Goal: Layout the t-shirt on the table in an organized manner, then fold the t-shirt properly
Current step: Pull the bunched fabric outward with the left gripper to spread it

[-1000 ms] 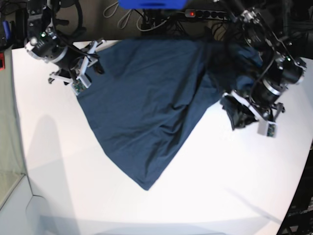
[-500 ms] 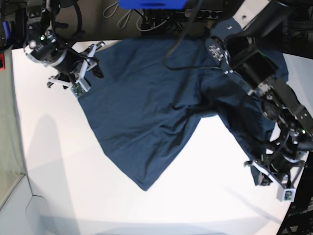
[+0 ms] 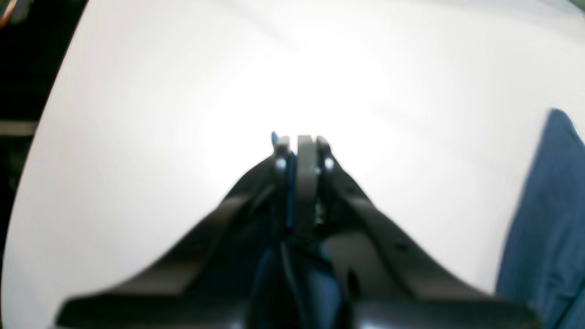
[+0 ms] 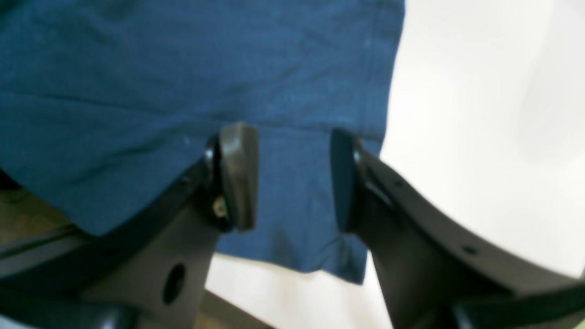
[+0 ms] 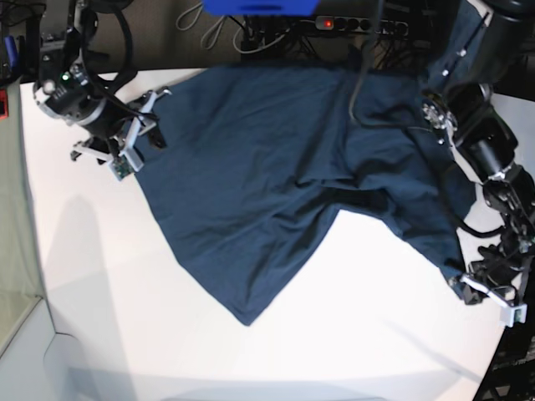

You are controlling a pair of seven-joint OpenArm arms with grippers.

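The dark navy t-shirt (image 5: 251, 192) lies spread across the far half of the white table (image 5: 334, 342), with one corner pointing at the front. My left gripper (image 5: 461, 282) is at the table's right edge, shut on the shirt's right corner. In the left wrist view its tips (image 3: 299, 144) are pressed together with a sliver of blue cloth between them, and more of the shirt (image 3: 548, 219) shows at the right. My right gripper (image 5: 156, 117) is at the shirt's far left edge. In the right wrist view it (image 4: 290, 178) is open, with the shirt (image 4: 183, 82) beneath the jaws.
A power strip (image 5: 359, 23), cables and a blue object (image 5: 259, 7) lie beyond the table's far edge. The table's right edge (image 5: 510, 334) runs just past my left gripper. A red object (image 5: 2, 104) sits off the left side.
My left gripper has pulled the shirt's right part outward to the front right, spreading it. My right gripper has shifted a little to the left at the shirt's far left edge.
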